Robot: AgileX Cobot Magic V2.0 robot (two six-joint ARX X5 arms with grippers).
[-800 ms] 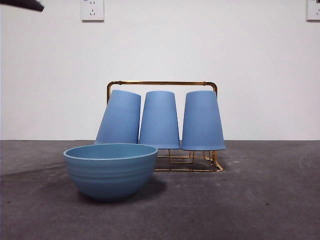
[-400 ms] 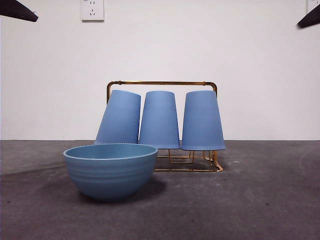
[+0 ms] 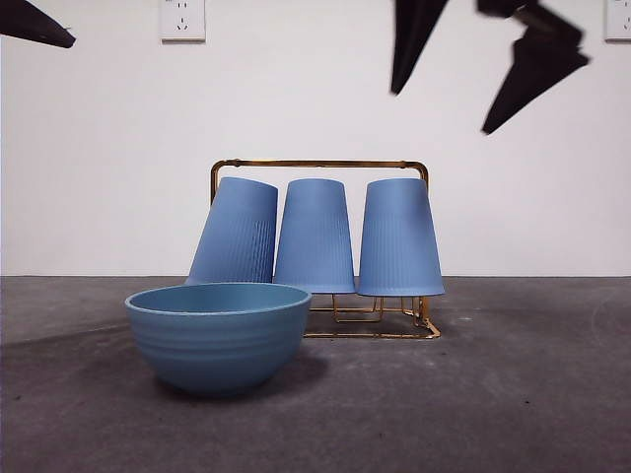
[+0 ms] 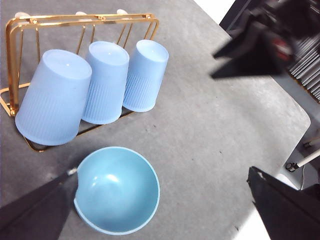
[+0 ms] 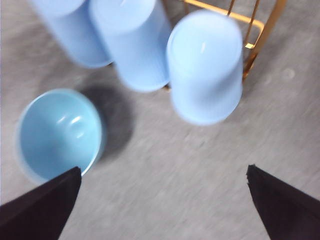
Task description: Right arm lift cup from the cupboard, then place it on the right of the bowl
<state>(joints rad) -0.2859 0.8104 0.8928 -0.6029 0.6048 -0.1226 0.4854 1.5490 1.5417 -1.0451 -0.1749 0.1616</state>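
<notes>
Three light-blue ribbed cups stand upside down on the gold wire cupboard (image 3: 320, 164). The rightmost cup (image 3: 398, 238) also shows in the right wrist view (image 5: 205, 67) and the left wrist view (image 4: 145, 75). The blue-teal bowl (image 3: 218, 335) sits in front of the rack at the left; it shows in both wrist views (image 5: 59, 131) (image 4: 119, 189). My right gripper (image 3: 444, 108) is open and empty, high above the rightmost cup, apart from it. My left gripper (image 4: 165, 210) is open and empty, held high above the table; only a black tip (image 3: 35, 25) shows at the top left of the front view.
The grey table (image 3: 513, 394) lies bare to the right of the bowl and in front of the rack. A white wall with two sockets (image 3: 182, 20) stands behind. The table's right edge (image 4: 295, 105) shows in the left wrist view.
My right gripper has come in from the top right corner and down toward the left, now above the rightmost cup. The cups, rack and bowl have not moved.
</notes>
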